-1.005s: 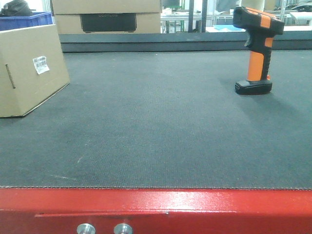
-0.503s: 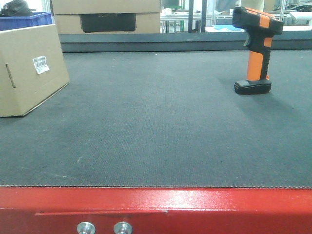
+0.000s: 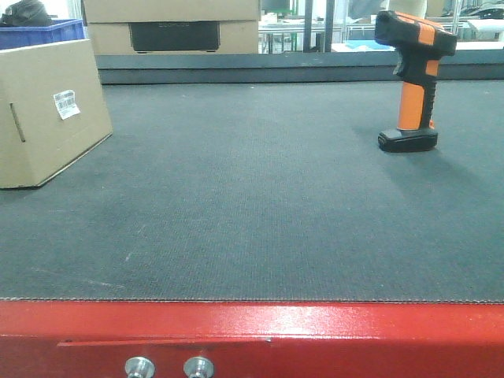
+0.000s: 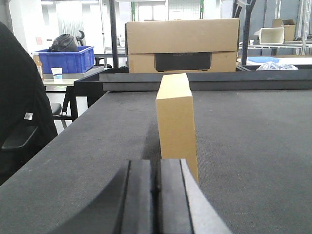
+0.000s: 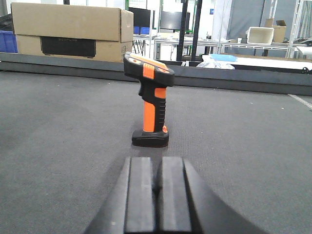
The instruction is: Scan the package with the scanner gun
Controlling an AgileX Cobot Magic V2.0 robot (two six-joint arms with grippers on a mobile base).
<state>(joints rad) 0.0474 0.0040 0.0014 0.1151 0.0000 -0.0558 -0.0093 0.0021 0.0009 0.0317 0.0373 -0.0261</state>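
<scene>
The package [image 3: 49, 114], a plain tan cardboard box with a small white label, stands at the left of the dark mat. In the left wrist view its narrow end [image 4: 176, 124] rises just beyond my left gripper [image 4: 157, 168], whose jaws are shut with nothing between them. The scanner gun [image 3: 413, 79] stands upright on its flat black foot at the far right, black head with an orange stripe, orange shaft. My right gripper [image 5: 157, 168] hovers low above the mat a little short of the scanner gun [image 5: 150, 100], shut and holding nothing. Neither gripper shows in the front view.
A cardboard box printed with a large black rectangle [image 3: 173, 27] sits behind the mat's raised far edge [image 3: 260, 67]. A blue crate [image 3: 39, 31] is at the back left. A red front edge [image 3: 252, 339] borders the mat. A dark chair [image 4: 19, 122] stands off the left side.
Across the front views the whole scene has drifted very slightly; the package and the scanner gun keep their places on the mat.
</scene>
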